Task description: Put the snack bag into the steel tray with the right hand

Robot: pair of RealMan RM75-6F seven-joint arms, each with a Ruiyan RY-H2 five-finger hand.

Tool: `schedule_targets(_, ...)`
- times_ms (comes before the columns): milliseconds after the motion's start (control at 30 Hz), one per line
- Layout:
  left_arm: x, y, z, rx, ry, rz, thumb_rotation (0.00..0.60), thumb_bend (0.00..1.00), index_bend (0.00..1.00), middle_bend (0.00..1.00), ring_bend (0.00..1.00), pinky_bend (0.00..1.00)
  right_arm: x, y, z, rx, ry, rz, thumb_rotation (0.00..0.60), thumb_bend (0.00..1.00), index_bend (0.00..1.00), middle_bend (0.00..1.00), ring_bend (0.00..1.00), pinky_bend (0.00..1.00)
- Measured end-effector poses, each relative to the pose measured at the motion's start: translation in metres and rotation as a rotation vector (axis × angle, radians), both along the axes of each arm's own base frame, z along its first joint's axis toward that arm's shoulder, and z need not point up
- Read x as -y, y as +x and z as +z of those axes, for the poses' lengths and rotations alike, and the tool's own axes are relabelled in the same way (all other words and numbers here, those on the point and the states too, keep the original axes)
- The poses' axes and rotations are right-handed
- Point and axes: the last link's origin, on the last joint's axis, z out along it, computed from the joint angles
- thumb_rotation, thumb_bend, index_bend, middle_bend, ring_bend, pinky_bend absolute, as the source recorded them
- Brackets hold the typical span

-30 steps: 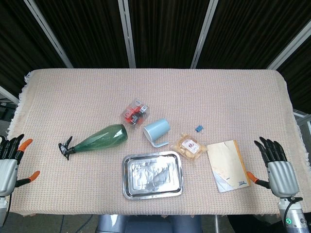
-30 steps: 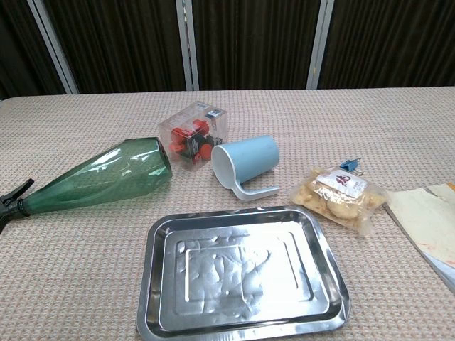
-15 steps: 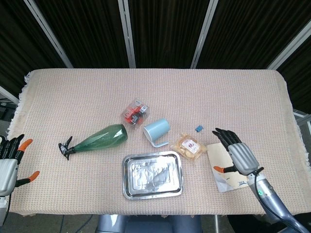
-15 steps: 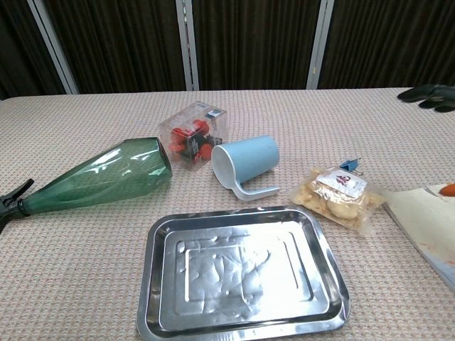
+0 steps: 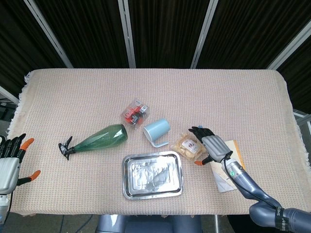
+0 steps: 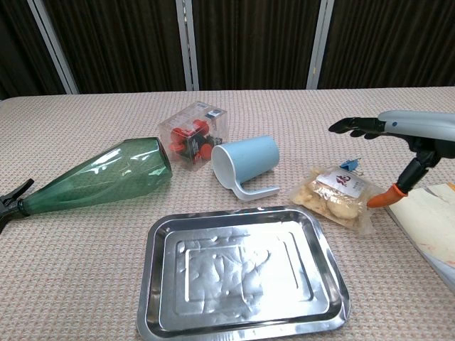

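The snack bag [image 5: 188, 147] [image 6: 336, 195], clear plastic with pale snacks and a white label, lies flat on the cloth just right of the steel tray [image 5: 152, 175] [image 6: 242, 274], which holds nothing. My right hand [image 5: 210, 145] [image 6: 398, 142] hovers open over the bag's right side, fingers spread and stretched toward the blue cup, orange thumb tip pointing down beside the bag's edge; it does not hold the bag. My left hand [image 5: 8, 162] stays open at the table's front left edge, far from everything.
A blue cup [image 5: 157, 131] [image 6: 245, 165] lies on its side behind the tray, a green spray bottle [image 5: 99, 139] [image 6: 92, 177] to the left. A clear box of red items [image 5: 135, 112] stands further back. A small blue clip [image 5: 198, 128] and a tan book [image 5: 233, 170] flank the bag.
My right hand has swung in from the table's front right corner, leftward over the book, and now hangs above the snack bag. The left hand and the objects have not moved.
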Motion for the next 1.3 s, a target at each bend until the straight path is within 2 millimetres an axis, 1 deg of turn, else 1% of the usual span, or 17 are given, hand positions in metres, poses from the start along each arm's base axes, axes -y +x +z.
schedule_targets(200,0.0,-0.003,-0.001,0.001,-0.004,0.009,0.6,0.07,0.13,0.0,0.0,0.0,0.003,0.003,-0.012,-0.041,0.013,0.006,0.6,0.0,0.01,0.0,0.0,0.06)
schedule_targets(467,0.001,-0.008,-0.002,0.004,-0.005,0.021,0.6,0.07,0.13,0.0,0.0,0.0,0.007,0.002,-0.036,-0.113,0.037,0.003,0.6,0.0,0.01,0.0,0.0,0.06)
schedule_targets(600,0.002,-0.01,-0.002,0.006,-0.005,0.028,0.6,0.07,0.12,0.0,0.0,0.0,0.009,0.0,-0.041,-0.136,0.041,-0.004,0.6,0.0,0.02,0.0,0.0,0.06)
schedule_targets(700,0.002,-0.012,-0.003,0.007,-0.005,0.031,0.6,0.07,0.12,0.0,0.0,0.0,0.01,-0.001,-0.043,-0.149,0.042,-0.005,0.6,0.0,0.03,0.01,0.0,0.09)
schedule_targets(800,0.002,-0.013,-0.003,0.009,-0.004,0.03,0.6,0.07,0.13,0.0,0.0,0.0,0.012,-0.002,-0.047,-0.167,0.043,0.0,0.6,0.0,0.08,0.05,0.0,0.13)
schedule_targets(867,0.002,-0.013,-0.003,0.01,-0.002,0.031,0.6,0.07,0.13,0.0,0.0,0.0,0.013,-0.003,-0.05,-0.185,0.042,0.003,0.6,0.0,0.13,0.08,0.01,0.18)
schedule_targets(933,0.003,-0.014,-0.003,0.011,-0.001,0.032,0.6,0.07,0.13,0.0,0.0,0.0,0.014,-0.004,-0.052,-0.198,0.043,0.005,0.6,0.0,0.19,0.12,0.04,0.24)
schedule_targets(1000,0.003,-0.015,-0.003,0.011,-0.001,0.035,0.6,0.07,0.13,0.0,0.0,0.0,0.015,-0.004,-0.054,-0.207,0.044,0.009,0.6,0.0,0.26,0.18,0.11,0.32)
schedule_targets(1067,0.003,-0.015,-0.003,0.011,-0.001,0.037,0.6,0.07,0.13,0.0,0.0,0.0,0.016,-0.004,-0.055,-0.208,0.04,0.013,0.6,0.03,0.35,0.25,0.2,0.43)
schedule_targets(1167,0.004,-0.017,-0.003,0.013,-0.001,0.04,0.6,0.07,0.13,0.0,0.0,0.0,0.018,-0.003,-0.054,-0.207,0.029,0.022,0.6,0.06,0.41,0.3,0.27,0.5)
schedule_targets(1300,0.004,-0.018,-0.003,0.015,-0.004,0.043,0.6,0.07,0.13,0.0,0.0,0.0,0.02,0.005,-0.046,-0.175,-0.01,0.045,0.6,0.07,0.47,0.33,0.33,0.55)
